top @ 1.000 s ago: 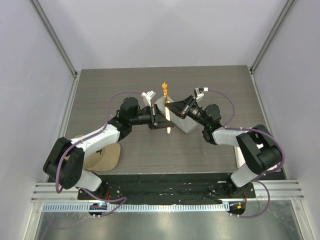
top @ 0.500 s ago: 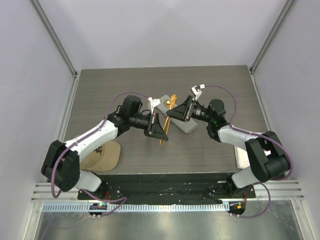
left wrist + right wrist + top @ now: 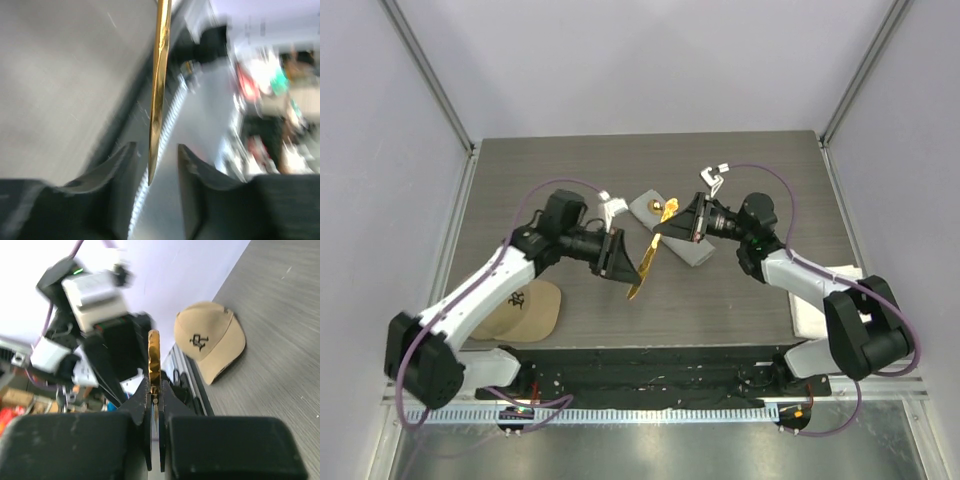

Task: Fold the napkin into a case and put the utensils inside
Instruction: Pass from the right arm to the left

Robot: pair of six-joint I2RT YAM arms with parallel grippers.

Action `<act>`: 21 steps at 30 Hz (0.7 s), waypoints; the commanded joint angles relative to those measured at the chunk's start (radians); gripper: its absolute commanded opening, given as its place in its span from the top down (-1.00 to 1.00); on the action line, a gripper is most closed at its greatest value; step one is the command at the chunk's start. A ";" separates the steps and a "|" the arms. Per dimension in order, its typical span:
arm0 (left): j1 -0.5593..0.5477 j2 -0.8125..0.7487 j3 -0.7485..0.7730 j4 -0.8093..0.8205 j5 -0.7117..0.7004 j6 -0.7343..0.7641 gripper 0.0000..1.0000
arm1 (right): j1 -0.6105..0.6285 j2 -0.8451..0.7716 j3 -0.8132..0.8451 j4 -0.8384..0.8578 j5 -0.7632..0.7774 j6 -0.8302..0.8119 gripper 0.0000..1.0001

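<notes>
A slender gold utensil [image 3: 648,255] hangs slanted above the table. My right gripper [image 3: 667,226] is shut on its upper part, and the right wrist view shows the jaws pinching the gold utensil [image 3: 154,357]. My left gripper [image 3: 636,268] stands open around the lower end, and the gold utensil [image 3: 160,85] passes between its fingers [image 3: 120,162] without touching them. The napkin [image 3: 694,252], folded into a narrow grey strip, lies on the table under my right gripper [image 3: 155,390]. Part of it is hidden by that gripper.
A tan cap [image 3: 525,310] with a black emblem lies at the near left, also visible as the cap [image 3: 210,337] in the right wrist view. A white towel [image 3: 817,305] lies by the right arm's base. The dark wood table [image 3: 570,170] extends behind both arms.
My right gripper opened, then shut on the gold utensil. My left gripper let go of it, opened, and drew back toward the near left. The utensil now tilts more.
</notes>
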 commanded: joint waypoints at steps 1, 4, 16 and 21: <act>0.056 -0.313 -0.101 0.366 -0.420 -0.235 0.01 | -0.005 -0.142 -0.062 0.132 0.286 0.089 0.98; 0.054 -0.471 -0.275 0.656 -0.647 -0.417 -0.26 | -0.003 -0.208 -0.077 0.143 0.469 0.102 0.98; 0.013 -0.383 -0.616 1.565 -0.994 -0.642 -0.20 | 0.038 -0.245 -0.109 0.316 0.894 0.140 0.98; -0.021 -0.237 -0.590 1.799 -0.988 -0.628 -0.08 | 0.057 -0.188 -0.091 0.369 0.957 0.160 0.98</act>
